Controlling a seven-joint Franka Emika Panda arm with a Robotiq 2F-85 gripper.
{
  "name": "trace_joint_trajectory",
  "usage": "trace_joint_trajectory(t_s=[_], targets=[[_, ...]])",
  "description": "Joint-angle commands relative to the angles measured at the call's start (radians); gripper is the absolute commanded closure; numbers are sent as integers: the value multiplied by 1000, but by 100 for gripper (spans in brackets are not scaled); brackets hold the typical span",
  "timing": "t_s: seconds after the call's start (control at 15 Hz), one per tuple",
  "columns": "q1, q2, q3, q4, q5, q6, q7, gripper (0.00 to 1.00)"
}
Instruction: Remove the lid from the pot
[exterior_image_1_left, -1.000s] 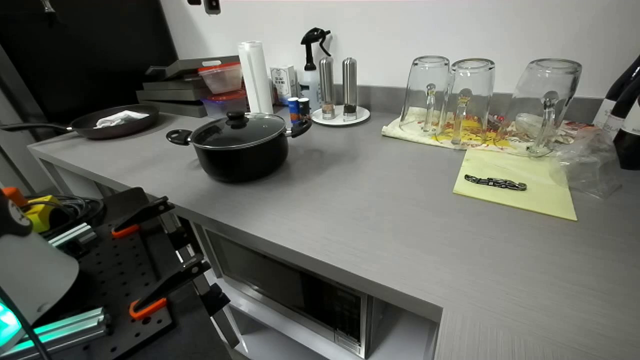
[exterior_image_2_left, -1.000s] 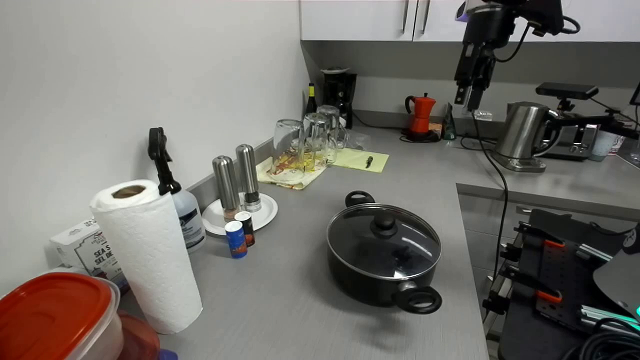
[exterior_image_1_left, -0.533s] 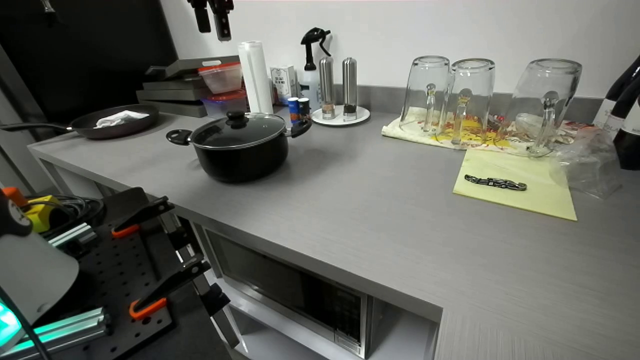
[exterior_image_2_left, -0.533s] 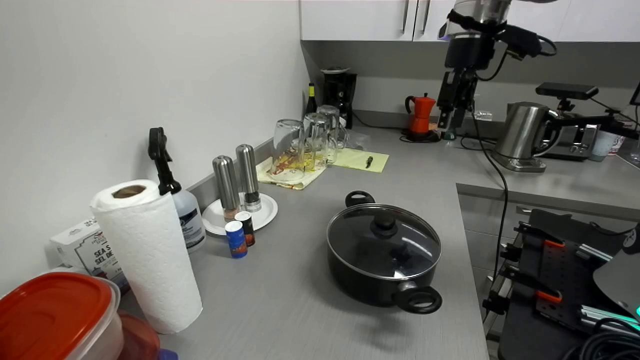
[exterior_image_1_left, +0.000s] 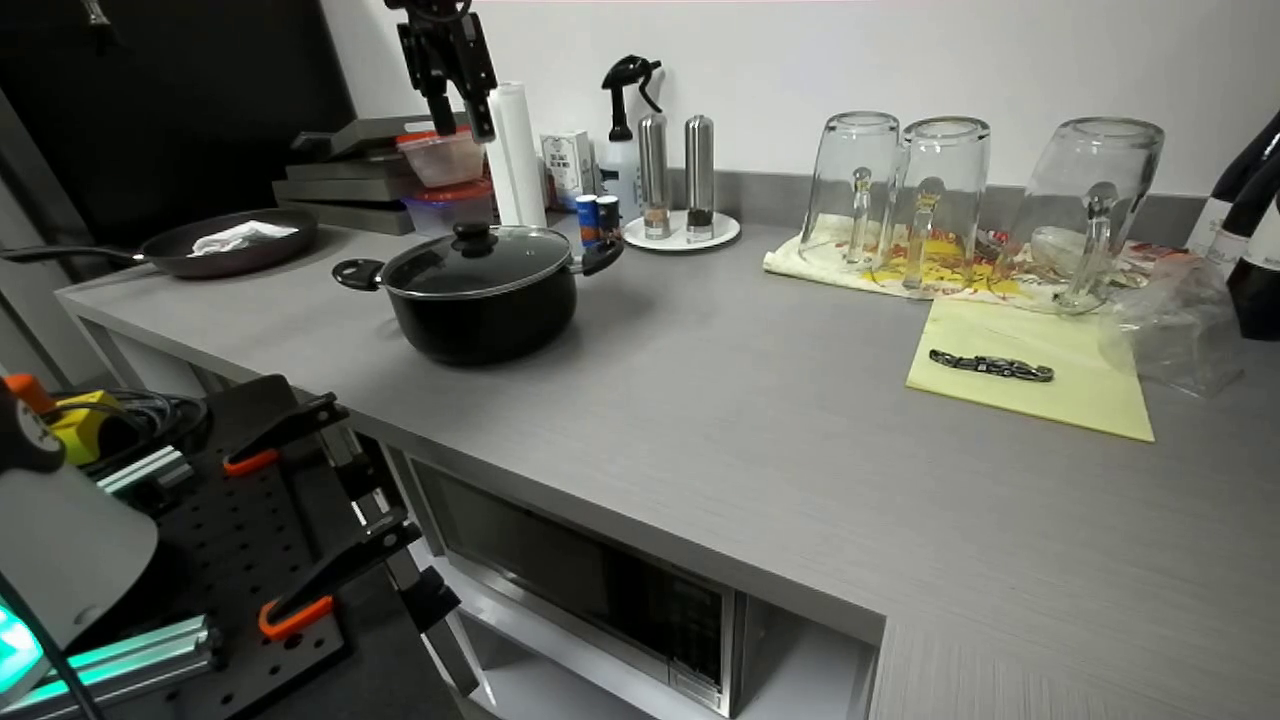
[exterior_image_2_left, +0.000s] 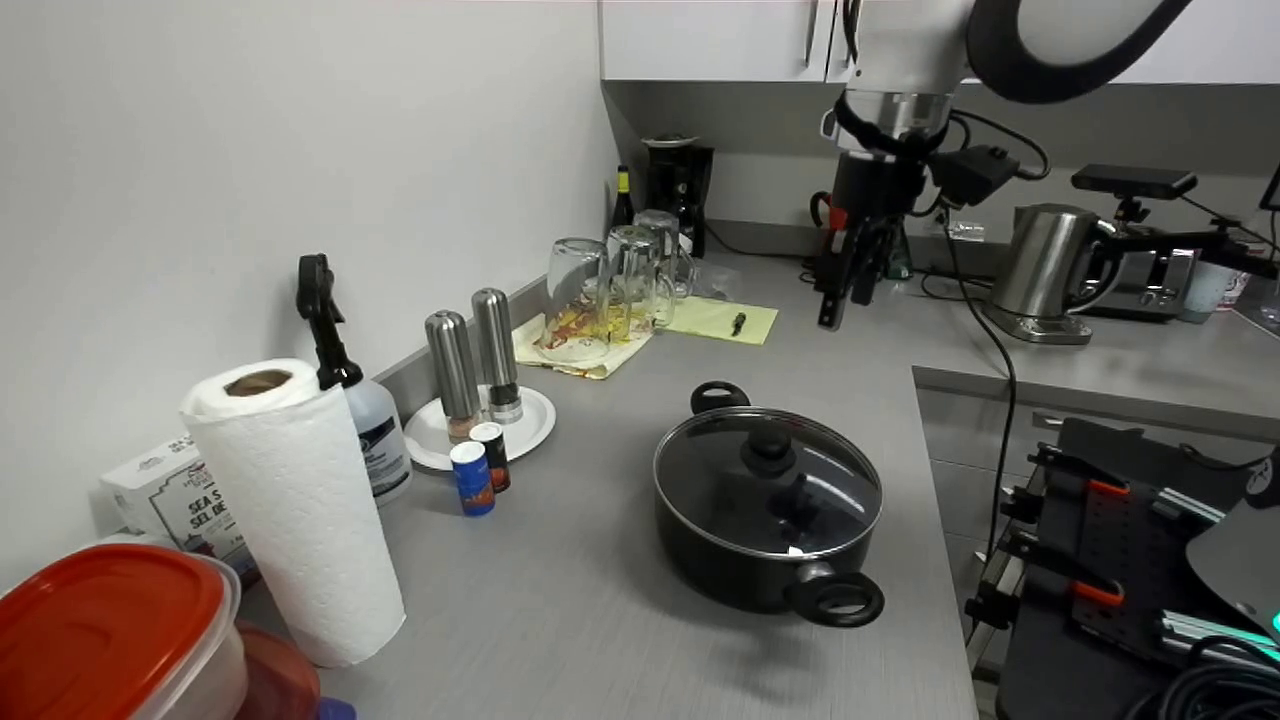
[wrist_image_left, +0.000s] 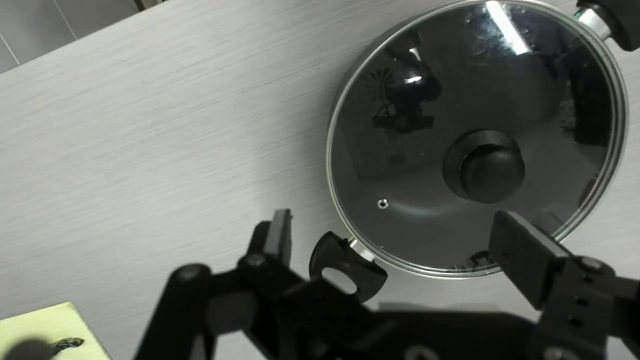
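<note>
White-and-black robot arm (exterior_image_2_left: 905, 60): in an exterior view we see it hang in from above, its wrist end slightly tilted.
Black two-fingered tool (wrist_image_left: 392, 227): points downward over the grey table (exterior_image_2_left: 560, 620); in the wrist view we see its fingers (wrist_image_left: 520, 260) spread wide, a gap between them.
Round see-through glass lid (exterior_image_2_left: 768, 492) with a black knob (exterior_image_2_left: 769, 443): sits on the wide, low black pot (exterior_image_2_left: 740, 580), lower than our tool and apart from it.
Pot's place: near the table's edge; in the wrist view one black side handle (wrist_image_left: 334, 255) shows between our tool's fingers.
Hidden from us: in an exterior view the arm covers part of a red coffee maker (exterior_image_2_left: 838, 217); in an exterior view the tool blocks parts of the clear plastic containers (exterior_image_1_left: 447, 165) and the upright white paper roll (exterior_image_1_left: 520, 160).
Toward the wall: a small blue shaker (exterior_image_2_left: 472, 482), a small black shaker (exterior_image_2_left: 494, 458), and two steel mills (exterior_image_2_left: 452, 365) on a round white plate (exterior_image_2_left: 535, 425).
Farther along: three upside-down clear glass mugs (exterior_image_1_left: 848, 170) on a patterned cloth (exterior_image_1_left: 790, 258), beside a yellow sheet (exterior_image_1_left: 1050, 405).
</note>
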Motion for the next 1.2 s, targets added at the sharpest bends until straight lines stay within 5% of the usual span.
trace_joint_trajectory(t_s=[0.0,0.53,1.13], targets=[[6,115,37,40,-116,65,118,0],[87,296,39,134,-244,95,235,0],[174,430,4,213,-242,90,233,0]])
